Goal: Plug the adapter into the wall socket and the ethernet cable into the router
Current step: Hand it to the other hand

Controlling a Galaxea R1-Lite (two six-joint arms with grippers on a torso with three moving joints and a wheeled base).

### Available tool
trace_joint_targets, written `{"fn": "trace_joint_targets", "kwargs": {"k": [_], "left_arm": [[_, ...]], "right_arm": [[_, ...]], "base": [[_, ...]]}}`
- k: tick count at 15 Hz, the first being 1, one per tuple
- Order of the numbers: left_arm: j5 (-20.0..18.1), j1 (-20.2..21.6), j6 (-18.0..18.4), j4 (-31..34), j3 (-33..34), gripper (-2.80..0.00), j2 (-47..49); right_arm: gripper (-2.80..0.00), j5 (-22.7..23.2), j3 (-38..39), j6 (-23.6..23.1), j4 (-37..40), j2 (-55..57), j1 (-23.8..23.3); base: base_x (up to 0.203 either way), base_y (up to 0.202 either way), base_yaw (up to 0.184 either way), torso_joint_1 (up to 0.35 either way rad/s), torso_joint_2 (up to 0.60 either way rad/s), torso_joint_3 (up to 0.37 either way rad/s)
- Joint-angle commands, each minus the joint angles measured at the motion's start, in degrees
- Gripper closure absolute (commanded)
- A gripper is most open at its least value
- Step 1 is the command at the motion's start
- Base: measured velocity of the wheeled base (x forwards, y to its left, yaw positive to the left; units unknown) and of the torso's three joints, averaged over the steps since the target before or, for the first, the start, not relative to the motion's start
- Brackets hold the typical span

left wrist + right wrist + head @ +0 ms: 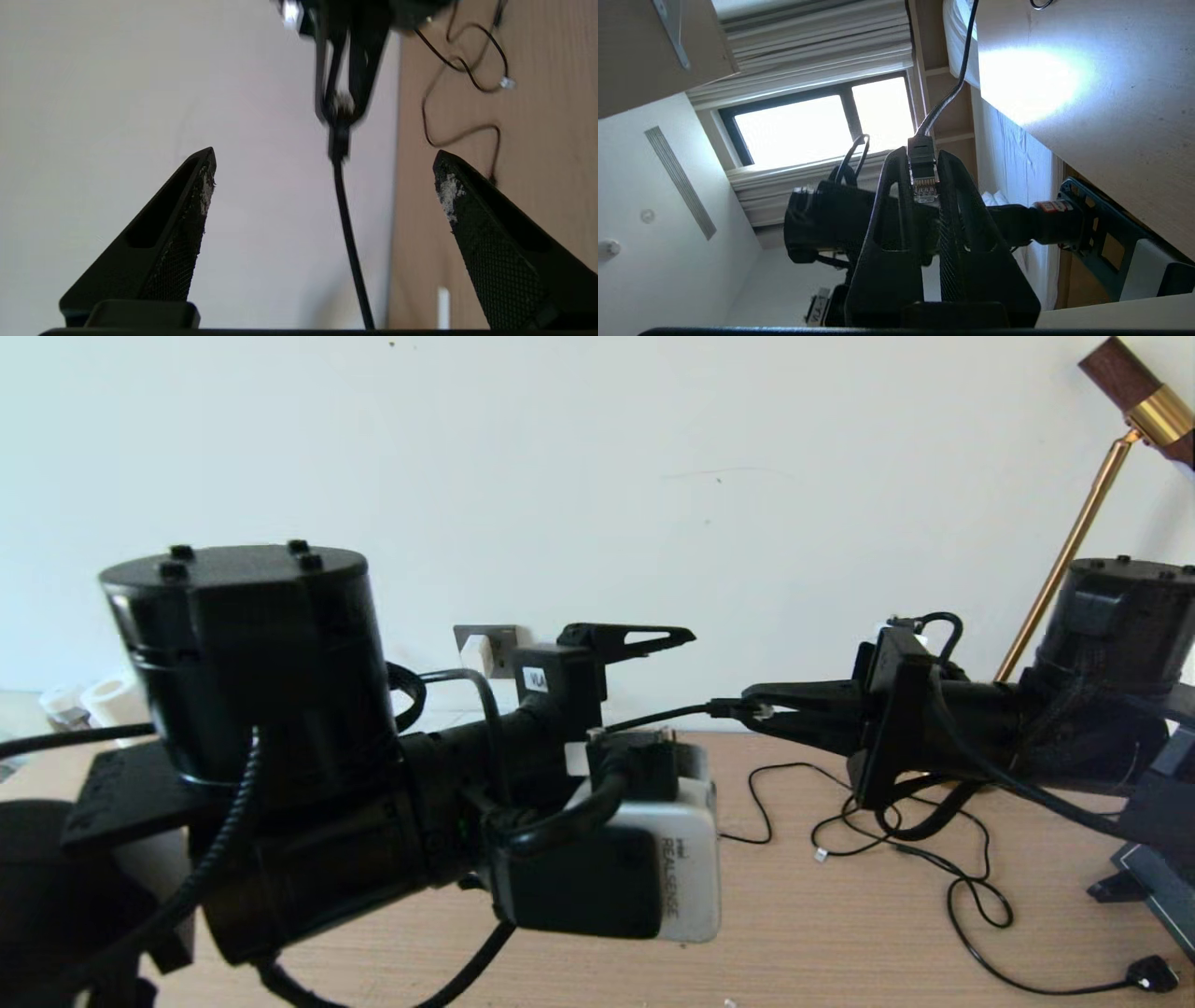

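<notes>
My right gripper (752, 707) hangs above the wooden table (840, 933), shut on the ethernet cable's black plug (922, 170), whose clear tip with gold contacts points back toward the wrist. From the plug, the ethernet cable (348, 233) runs between the wide-open fingers of my left gripper (323, 156) without touching either pad. One left finger (625, 639) shows in the head view. On the back wall, the white adapter (476, 655) sits against the grey wall socket (502, 649). The router is out of view.
Thin black cables (934, 859) loop over the table's right half, ending in a black plug (1153, 975). A brass lamp stem (1074, 541) leans at the far right. White rolls (107, 700) stand at the far left. My left arm's bulk blocks the table's left side.
</notes>
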Motion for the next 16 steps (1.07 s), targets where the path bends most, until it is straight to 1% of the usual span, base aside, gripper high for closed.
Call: {"fn": "trace_joint_targets", "kwargs": {"k": [1, 3, 5, 7, 9, 11, 12, 16], "left_arm": [[-1.77, 0.0, 1.23, -1.8, -0.36, -2.8, 0.65], [-4.75, 0.38, 2.75, -5.15, -0.53, -2.8, 2.49], [-10.97, 2.5, 2.83, -9.01, -0.6, -2.8, 4.26], [-16.47, 6.47, 2.45, -9.62, -0.18, -2.8, 5.15], [-23.35, 9.83, 2.31, -9.76, -0.76, -2.8, 5.74], [-28.92, 12.92, 2.6, -10.52, -1.41, -2.8, 5.4], [-31.39, 14.03, 2.73, -12.0, -1.99, -2.8, 5.7], [-31.81, 13.97, 3.42, -13.16, -2.27, -2.8, 6.08]], "right_arm": [[0.0, 0.31, -1.42, 1.55, -0.26, 2.02, 0.45], [0.0, 0.38, -4.16, 6.04, -0.26, 2.34, 0.46], [0.0, 1.9, -6.91, 9.58, -0.26, 2.5, 0.47], [0.0, 4.17, -9.27, 13.16, -0.21, 2.69, 0.47], [0.0, 7.31, -9.89, 13.76, 0.0, 3.33, 0.38], [0.0, 8.28, -9.89, 13.76, 0.18, 3.53, 0.38], [0.0, 8.66, -9.89, 13.76, 0.18, 3.52, 0.38], [0.0, 9.36, -9.9, 14.57, 0.09, 3.43, 0.47]], "base": [[0.0, 0.0, 0.0, 0.0, 0.0, 0.0], [0.0, 0.0, 0.0, 0.0, 0.0, 0.0], [0.0, 0.0, 0.0, 0.0, 0.0, 0.0], [0.0, 0.0, 0.0, 0.0, 0.0, 0.0], [0.0, 0.0, 0.0, 0.0, 0.0, 0.0], [0.0, 0.0, 0.0, 0.0, 0.0, 0.0], [0.0, 0.0, 0.0, 0.0, 0.0, 0.0], [0.0, 0.0, 0.0, 0.0, 0.0, 0.0]]}}
